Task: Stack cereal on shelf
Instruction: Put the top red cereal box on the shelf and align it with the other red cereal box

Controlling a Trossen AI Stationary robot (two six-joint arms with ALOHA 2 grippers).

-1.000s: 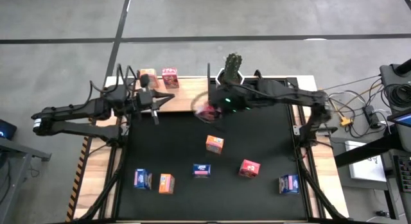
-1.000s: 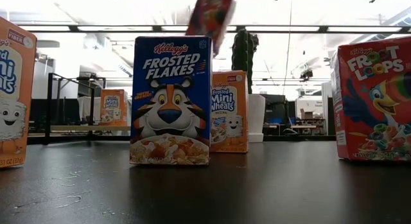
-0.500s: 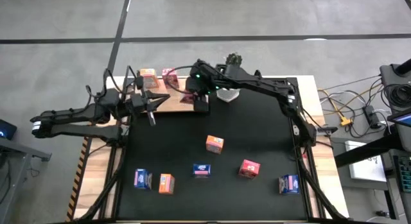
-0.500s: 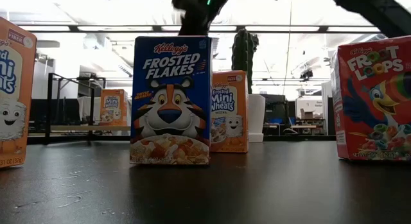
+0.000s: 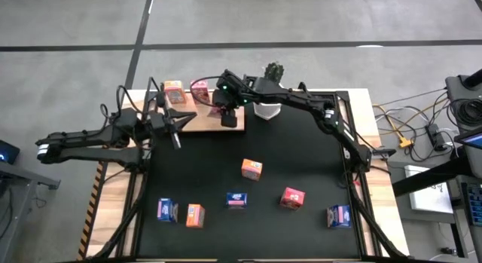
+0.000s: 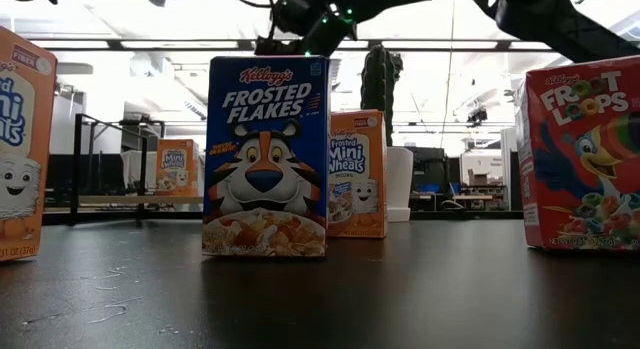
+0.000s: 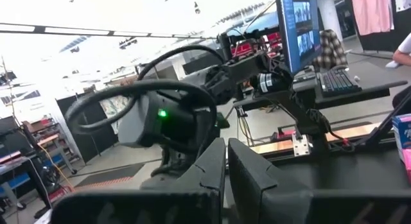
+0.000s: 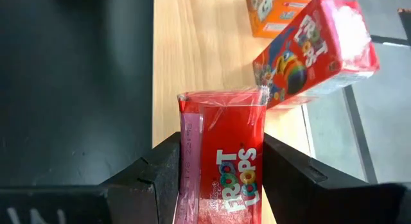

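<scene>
A: Where is the small red cardboard cereal box (image 8: 221, 153)?

B: Clamped in the right end effector (image 8: 221, 161), long axis pointing outward, over the light-wood shelf board (image 8: 218, 51).

A: And the left end effector (image 7: 226, 161)?

B: Closed, empty, beside the shelf.

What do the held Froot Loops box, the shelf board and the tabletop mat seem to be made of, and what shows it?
Froot Loops box, between the right gripper's fingers: likely thin printed cardboard; its glossy face catches light and its top edge shows folded flaps.
Shelf board: light wood or wood-look laminate, with visible grain lines.
Tabletop mat: dark, matte, rubber or fabric; cannot tell which.
</scene>
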